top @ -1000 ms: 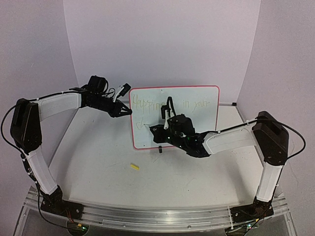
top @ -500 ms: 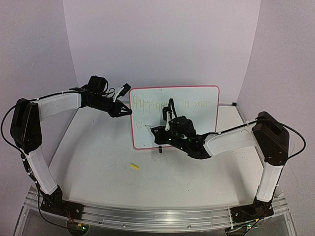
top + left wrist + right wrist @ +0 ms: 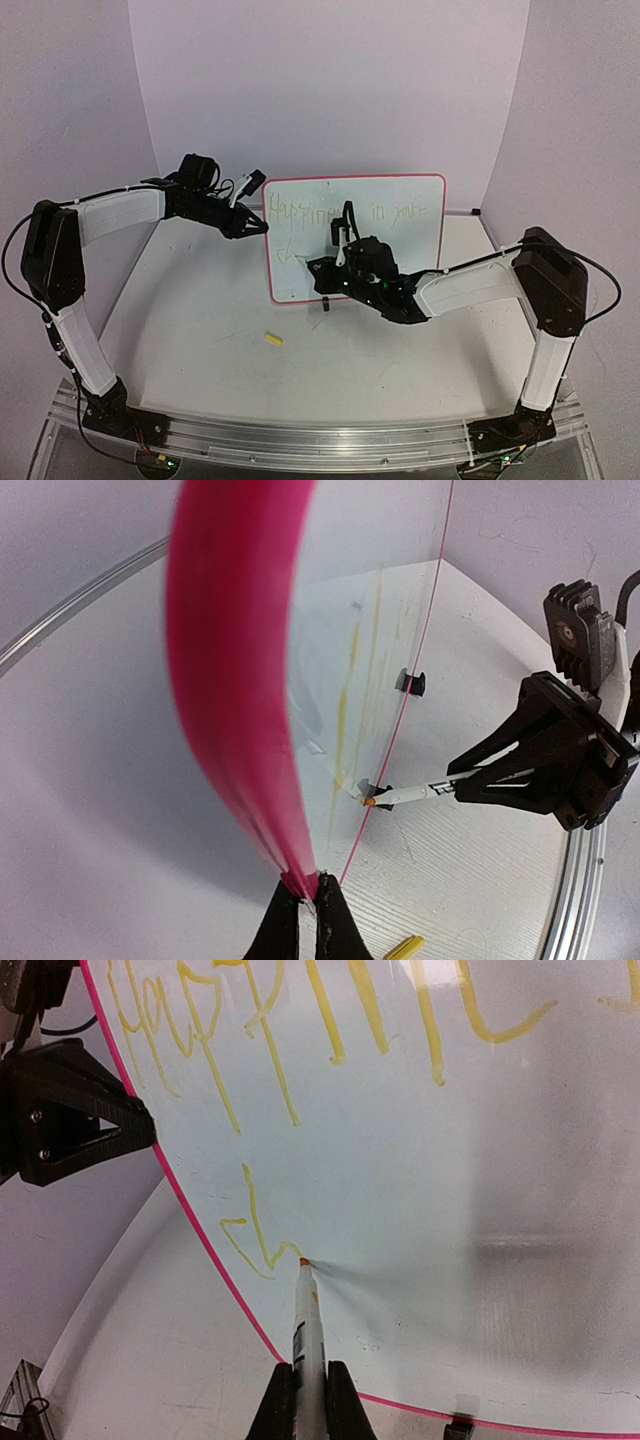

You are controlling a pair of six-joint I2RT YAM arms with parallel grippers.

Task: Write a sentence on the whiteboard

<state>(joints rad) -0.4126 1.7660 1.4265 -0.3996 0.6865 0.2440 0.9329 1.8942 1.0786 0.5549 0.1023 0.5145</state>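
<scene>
The whiteboard (image 3: 400, 262) stands upright at the table's middle, white with a pink border. My left gripper (image 3: 262, 226) is shut on its upper left edge; in the left wrist view the pink rim (image 3: 235, 700) runs down into my left gripper (image 3: 308, 888). The sentence (image 3: 300, 1020) is in yellow strokes: a top line reads "Happine…" and, in the top view, "in your" (image 3: 397, 212). A second line starts low on the left (image 3: 255, 1235). My right gripper (image 3: 305, 1372) is shut on a white marker (image 3: 305, 1320), whose orange tip touches the board at the end of those strokes.
A yellow marker cap (image 3: 273, 339) lies on the table in front of the board's left side. A black clip foot (image 3: 326, 305) holds the board's bottom edge. The purple backdrop walls enclose the table on three sides.
My right gripper with the marker has shifted slightly right and down along the board's second line. My left arm has not moved.
</scene>
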